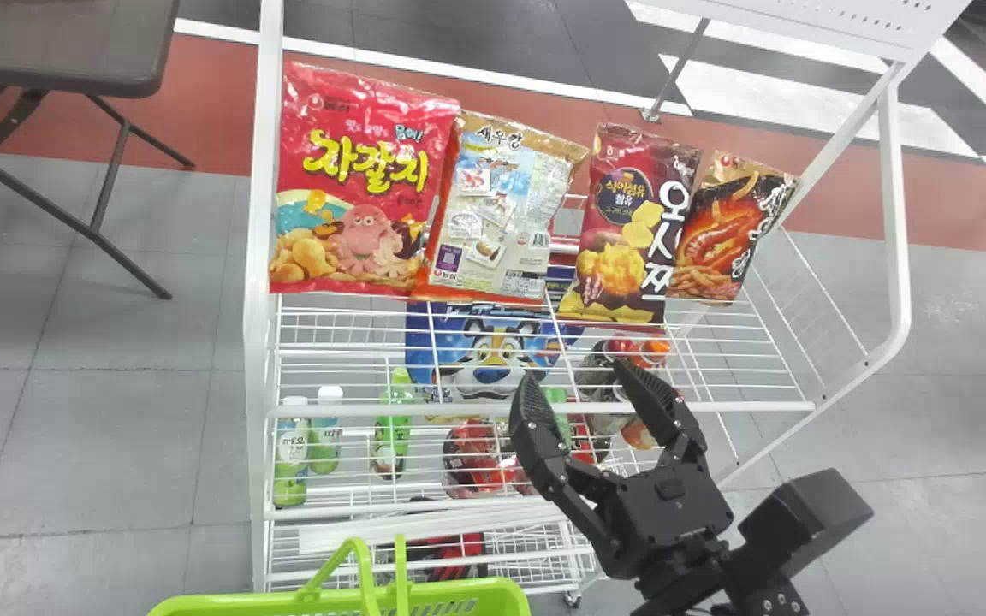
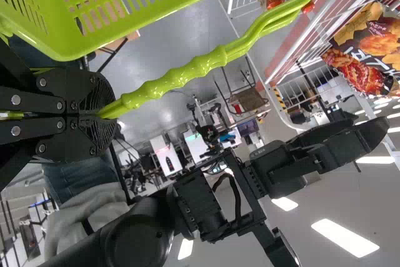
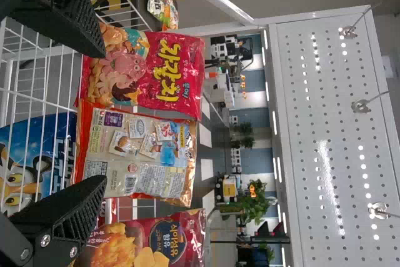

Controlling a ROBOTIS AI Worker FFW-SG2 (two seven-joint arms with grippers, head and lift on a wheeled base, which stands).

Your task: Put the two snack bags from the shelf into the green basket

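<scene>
- Head view: you're risking a missed bag if the right hand point(image 1: 574, 376) is closing short; it's hanging near the front rail point(image 1: 373, 411), empty, wide open, pointing toward the bags. Red bag point(image 1: 365, 184), beige bag point(image 1: 506, 214), maroon bag point(image 1: 634, 227) and black bag point(image 1: 737, 227) are standing on the shelf; target pair unclear.
- Left wrist view: you're risking a swinging green basket point(image 2: 125, 20) if its handle point(image 2: 181, 76) is slipping; the left hand point(image 2: 103, 117) is clamping it, fingers together.
- Right wrist view: you're risking a double grab, since red and beige are sitting edge to edge; the hand's fingers are spreading widely.
</scene>
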